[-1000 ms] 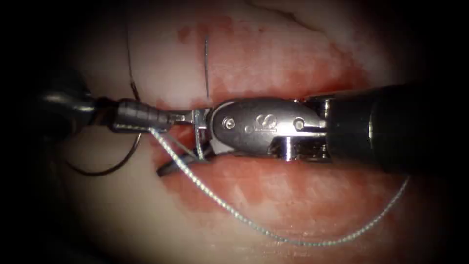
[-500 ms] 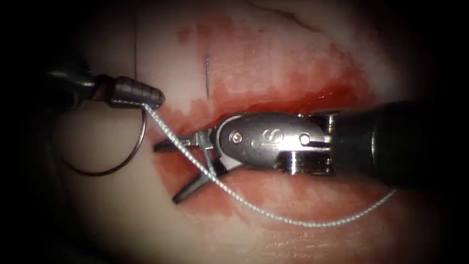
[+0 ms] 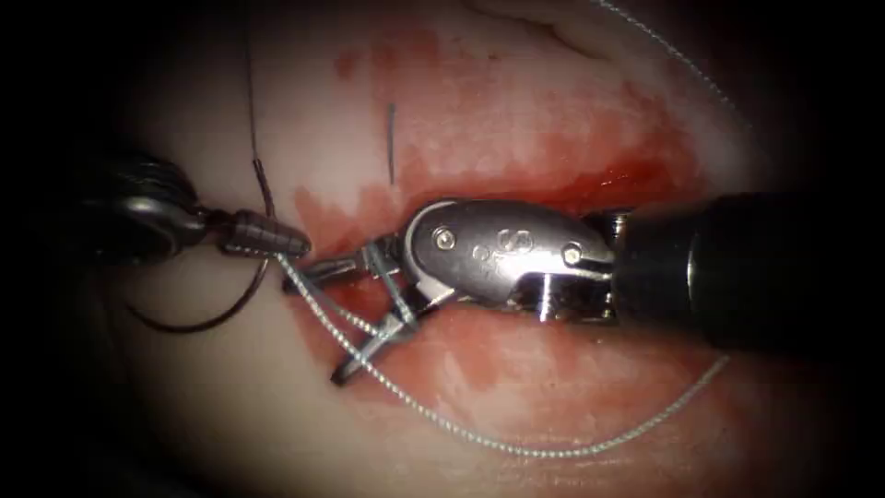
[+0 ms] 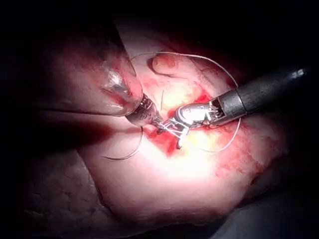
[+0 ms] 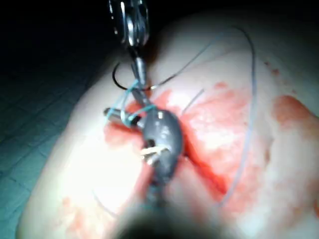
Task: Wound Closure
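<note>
Beside the left hand [image 3: 293, 245], the needle [image 3: 241, 300] curves under it.

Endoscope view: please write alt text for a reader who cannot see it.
The left tool is shut on the thread, with the curved needle unheld behind it, left of the cut. The right tool is open, thread wrapped around its jaws.

Surgical training bench: pork-belly tissue [image 3: 516, 111] under endoscope light, red fluid [image 3: 636, 175], thread [image 3: 516, 449].

Pale thread [image 3: 479, 445] — red fluid [image 3: 590, 180] — dark needle [image 3: 226, 309].
</note>
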You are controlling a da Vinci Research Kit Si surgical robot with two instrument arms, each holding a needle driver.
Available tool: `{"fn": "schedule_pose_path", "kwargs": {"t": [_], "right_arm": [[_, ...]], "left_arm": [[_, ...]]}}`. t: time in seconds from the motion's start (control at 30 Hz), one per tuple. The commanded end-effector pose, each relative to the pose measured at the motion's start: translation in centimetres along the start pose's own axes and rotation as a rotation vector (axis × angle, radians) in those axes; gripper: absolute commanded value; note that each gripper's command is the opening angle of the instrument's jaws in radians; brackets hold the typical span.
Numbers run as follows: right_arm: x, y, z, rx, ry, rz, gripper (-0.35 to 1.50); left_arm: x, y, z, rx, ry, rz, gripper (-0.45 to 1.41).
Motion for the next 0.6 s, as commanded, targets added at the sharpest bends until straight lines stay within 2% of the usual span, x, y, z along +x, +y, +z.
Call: {"fn": "schedule_pose_path", "kwargs": {"t": [0.03, 0.23, 0.4, 0.6], "right_arm": [[-0.01, 0.04, 0.08, 0.002, 0.007, 0.004, 0.88], [-0.01, 0.04, 0.07, 0.003, 0.066, 0.037, 0.88], [-0.05, 0.00, 0.04, 0.011, 0.066, 0.069, 0.79], [-0.08, -0.02, -0.07, -0.006, 0.063, 0.087, 0.79]], "left_arm": [[-0.07, -0.02, 0.06, 0.003, -0.004, -0.001, -0.35], [-0.12, 0.02, 0.00, 0.002, 0.005, 0.000, -0.35], [-0.15, -0.03, -0.09, 0.020, -0.006, -0.004, -0.35], [-0.06, 0.01, -0.18, 0.031, -0.011, -0.005, -0.35]]}}
